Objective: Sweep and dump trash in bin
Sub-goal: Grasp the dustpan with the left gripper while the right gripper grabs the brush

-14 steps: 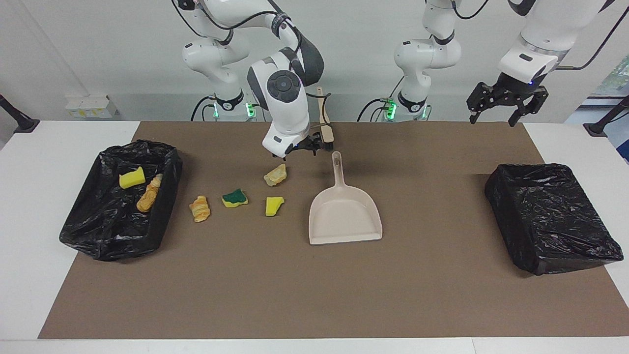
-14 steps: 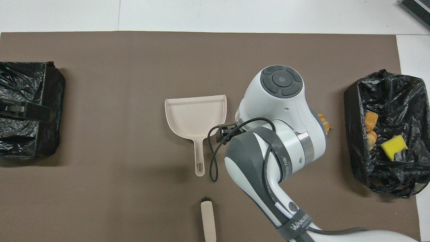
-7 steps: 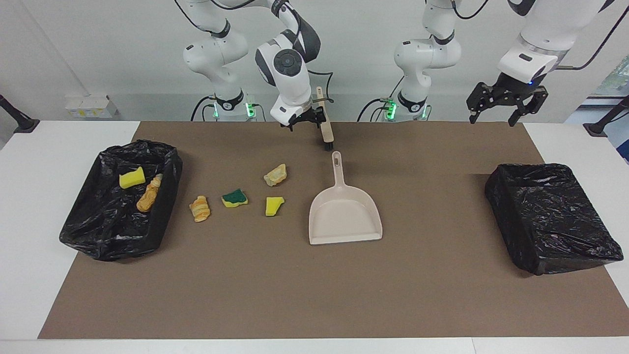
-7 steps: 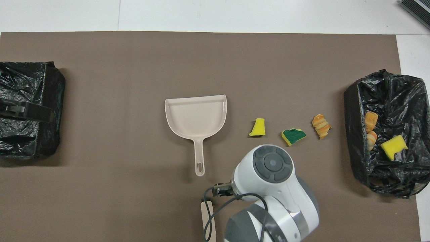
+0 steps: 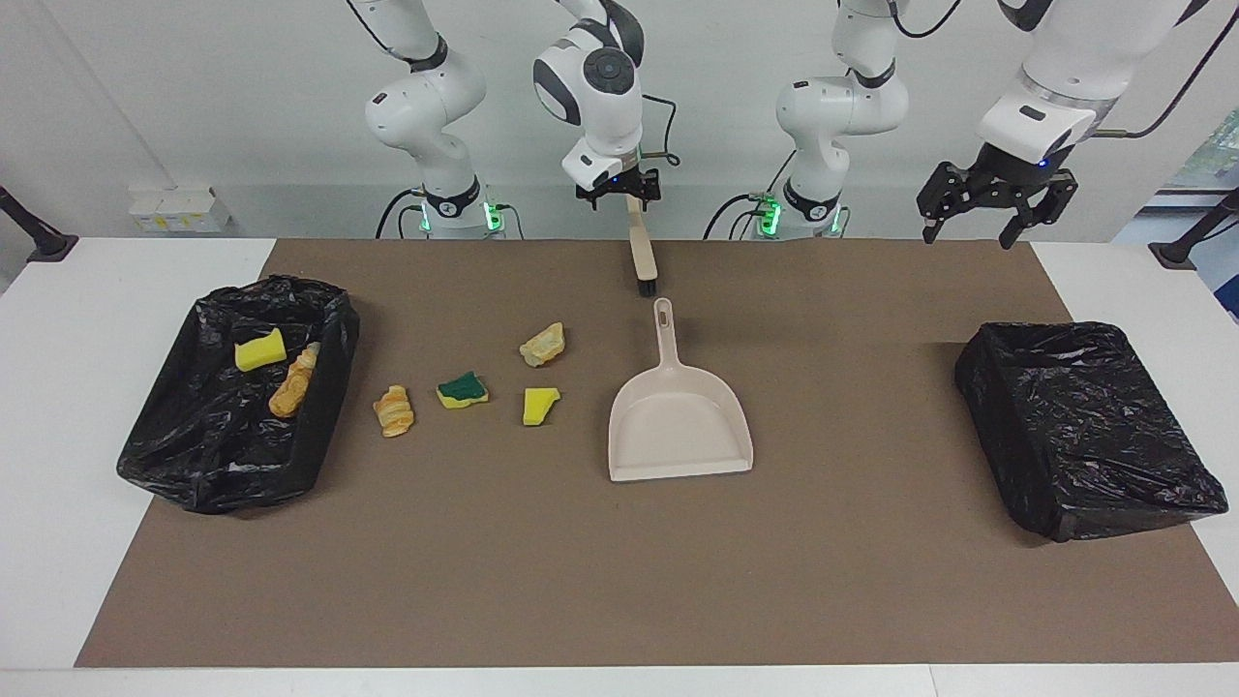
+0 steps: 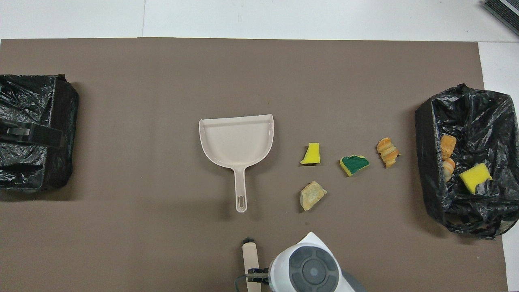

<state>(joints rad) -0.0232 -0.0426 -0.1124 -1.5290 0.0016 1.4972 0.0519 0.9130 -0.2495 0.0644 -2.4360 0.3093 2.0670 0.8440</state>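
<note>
Right gripper [image 5: 619,189] had pulled back from the mat, fingers spread, now over the brush [image 5: 642,254] handle, not gripping it. Left gripper [image 5: 997,203] waited open over its bin [image 5: 1084,426]. Next out: tan lump [image 5: 543,345], dustpan [image 5: 678,426] beside it. Then yellow chunk [image 5: 539,405], green sponge [image 5: 462,389], orange bit [image 5: 393,410]. Two pieces lay in the other bin [image 5: 242,455]. Sweeping looked about to start.

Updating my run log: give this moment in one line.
right gripper open over brush | left gripper open, waiting | dustpan empty | trash unswept
</note>
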